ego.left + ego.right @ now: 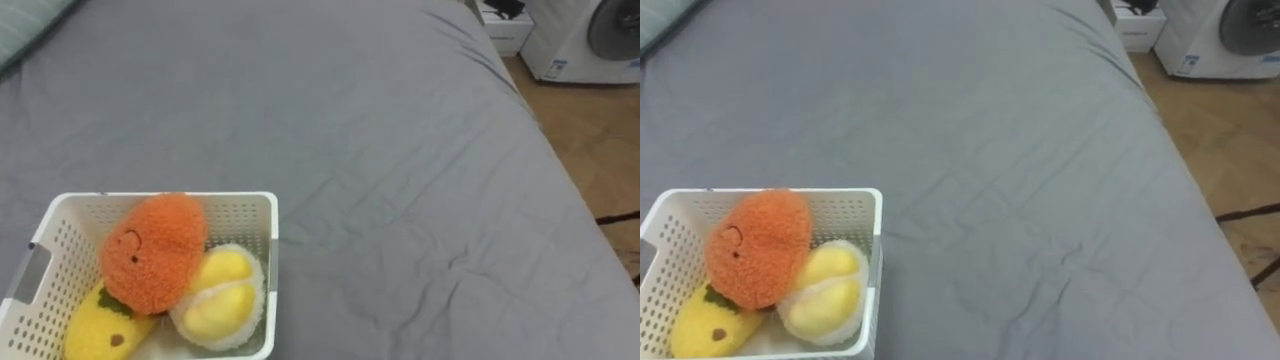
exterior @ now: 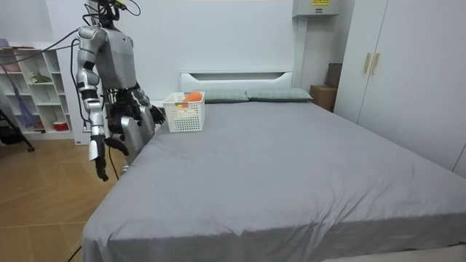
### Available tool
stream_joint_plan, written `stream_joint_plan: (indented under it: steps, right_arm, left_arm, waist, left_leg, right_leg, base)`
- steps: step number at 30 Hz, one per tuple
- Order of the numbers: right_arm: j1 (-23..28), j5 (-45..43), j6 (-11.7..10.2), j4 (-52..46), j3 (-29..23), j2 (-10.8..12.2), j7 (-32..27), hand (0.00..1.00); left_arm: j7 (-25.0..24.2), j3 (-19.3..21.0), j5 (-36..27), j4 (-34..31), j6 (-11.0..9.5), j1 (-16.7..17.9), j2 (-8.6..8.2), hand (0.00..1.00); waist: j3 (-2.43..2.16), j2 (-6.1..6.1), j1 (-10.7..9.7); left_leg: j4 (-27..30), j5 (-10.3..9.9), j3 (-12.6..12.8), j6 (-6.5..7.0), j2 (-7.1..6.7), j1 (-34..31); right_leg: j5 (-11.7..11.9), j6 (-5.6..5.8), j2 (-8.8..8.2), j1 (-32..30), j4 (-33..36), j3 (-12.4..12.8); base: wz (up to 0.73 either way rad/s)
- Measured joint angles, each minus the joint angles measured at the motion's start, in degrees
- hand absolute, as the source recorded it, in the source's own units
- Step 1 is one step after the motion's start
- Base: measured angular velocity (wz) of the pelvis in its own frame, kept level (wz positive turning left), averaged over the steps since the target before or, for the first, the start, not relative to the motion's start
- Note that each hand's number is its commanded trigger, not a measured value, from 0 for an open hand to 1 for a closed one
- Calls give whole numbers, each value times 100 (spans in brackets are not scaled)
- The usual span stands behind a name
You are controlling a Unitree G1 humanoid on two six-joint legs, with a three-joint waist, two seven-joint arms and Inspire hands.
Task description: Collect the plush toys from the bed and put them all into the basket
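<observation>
The white basket sits closest, on the grey bed, and it already holds three soft toys. An orange toy is piled on top and rises above the basket's rim. A yellow toy lies under it, and a yellow and white toy is pressed against the basket's wall. The sheet stretching away from the basket has no other toy on it, so the collecting looks about done.

The robot stands on the floor just beside the basket. Its right hand hangs well below the basket, slack and holding nothing. Its left hand is near the basket's side, and it is wide open. Neither hand touches the toys.

I reckon the sensible step is to look once more over the sheet far from the basket. Any lift should then keep the basket level, or the orange toy may roll out.
</observation>
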Motion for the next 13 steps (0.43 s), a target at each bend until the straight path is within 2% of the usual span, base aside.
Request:
stream_joint_plan:
  steps: [2, 6, 9, 13]
  right_arm:
    - [-5, 123, 40, 409, 3, 50, 172, 0]
    - [-41, 237, 134, 831, 214, 164, 429, 0]
    - [-158, 100, 283, 979, 242, 229, 556, 0]
    - [-347, 85, 352, 1090, 430, 233, 632, 0]
  left_arm:
    - [-8, 8, 2, 104, -1, -58, -17, 0]
    - [-13, 2, -2, 250, 1, -99, -25, 0]
    - [-6, 4, 6, 293, 1, -109, -52, 0]
    - [10, -6, -1, 309, 1, -113, -121, 0]
  waist:
    - [-22, 38, 5]
    - [-1, 46, 6]
    - [-3, 53, 4]
    - [-18, 75, 12]
  left_leg:
    - [-3, 0, 1, 0, 0, 5]
    - [-8, -2, 20, -4, 4, 39]
    - [-3, -5, 19, -1, 3, 42]
    - [-1, -7, 3, 1, -1, 41]
  right_leg:
    - [-2, -3, 3, 1, 6, 13]
    - [-2, -3, 10, 24, 3, 35]
    - [-1, -5, 6, 24, 3, 26]
    - [-1, -5, -5, 36, -8, -59]
  base:
    - [0]
    - [-1]
    - [0]
    - [2]
